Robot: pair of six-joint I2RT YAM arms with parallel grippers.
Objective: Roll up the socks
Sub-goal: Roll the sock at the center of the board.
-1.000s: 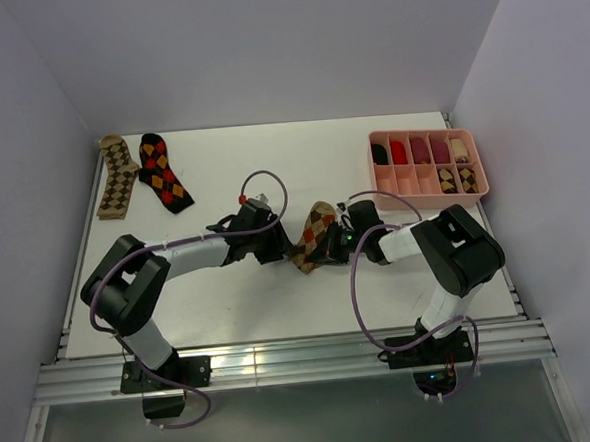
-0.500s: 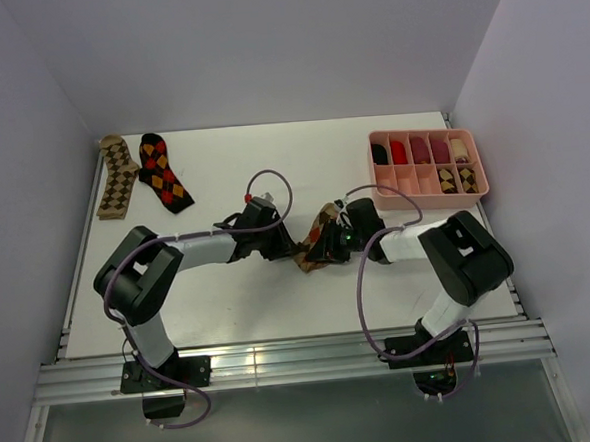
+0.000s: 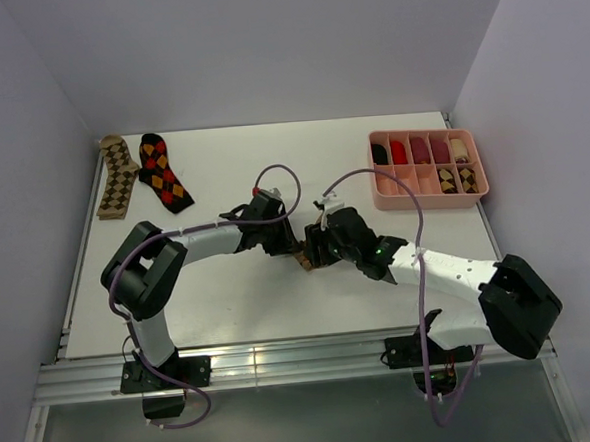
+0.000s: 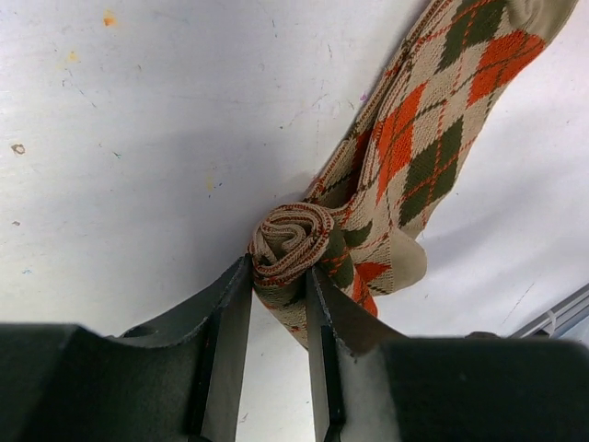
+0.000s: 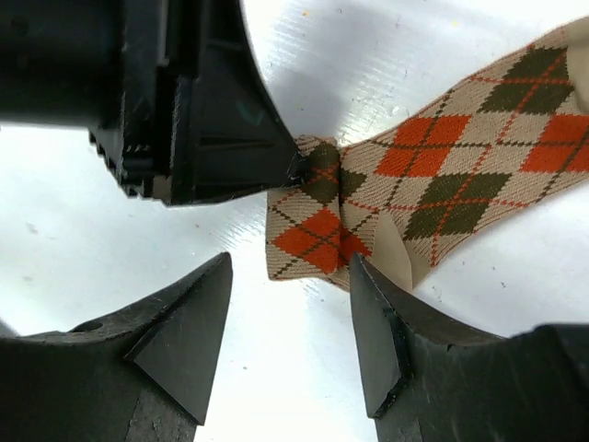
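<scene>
In the left wrist view my left gripper [image 4: 279, 276] is shut on the rolled end of the beige-brown-orange sock [image 4: 414, 147]. The rest of that sock trails away flat over the white table. My right gripper [image 5: 290, 267] is open, its jaws apart on either side of the sock's [image 5: 433, 175] loose folded corner without pinching it. From above, both grippers meet at mid-table, left gripper [image 3: 289, 245] and right gripper [image 3: 317, 252], and they hide most of this sock [image 3: 305, 263]. A tan-brown sock [image 3: 117, 178] and a black-red-orange sock [image 3: 165, 173] lie flat at the far left.
A pink divided tray [image 3: 426, 202] stands at the far right with rolled socks in its compartments. The right arm reaches in from the near right. The table's left edge runs close beside the two flat socks.
My right gripper has opened and let go of the sock, and its arm has swung out to the right. The left gripper has shifted slightly right, still pinching the rolled end.
</scene>
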